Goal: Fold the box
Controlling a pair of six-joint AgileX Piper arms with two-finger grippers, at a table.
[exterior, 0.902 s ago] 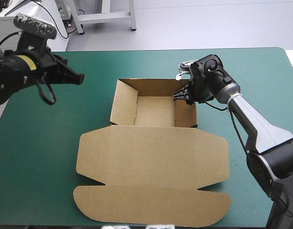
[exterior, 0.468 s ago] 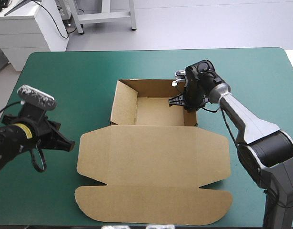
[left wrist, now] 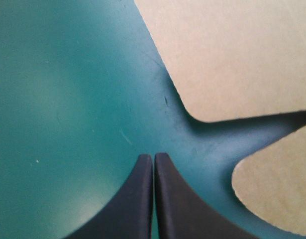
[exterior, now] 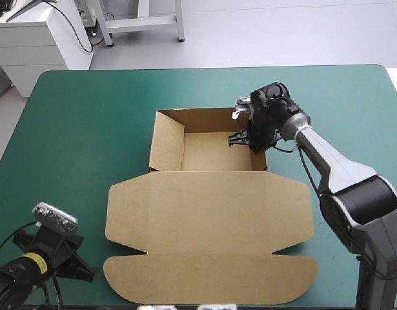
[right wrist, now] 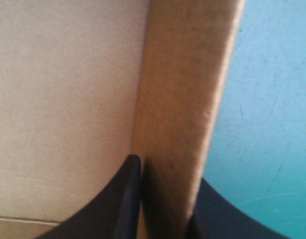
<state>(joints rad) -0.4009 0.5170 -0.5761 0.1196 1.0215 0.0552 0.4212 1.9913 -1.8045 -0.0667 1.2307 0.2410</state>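
The table wears a teal-green cover with rounded far corners.

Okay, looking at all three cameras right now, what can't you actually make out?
- High view: fingertips of the right gripper are hidden under its own wrist, at the right wall of the box.
- Right wrist view: that wall covers most of the outer finger.
- Left wrist view: only two rounded lid corners show; picture edges cut the rest.

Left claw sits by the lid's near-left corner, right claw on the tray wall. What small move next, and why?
Probably pull the box to the right with the right claw and keep the left claw still: it is shut over bare cover, holding nothing, while the right claw pinches the right wall.
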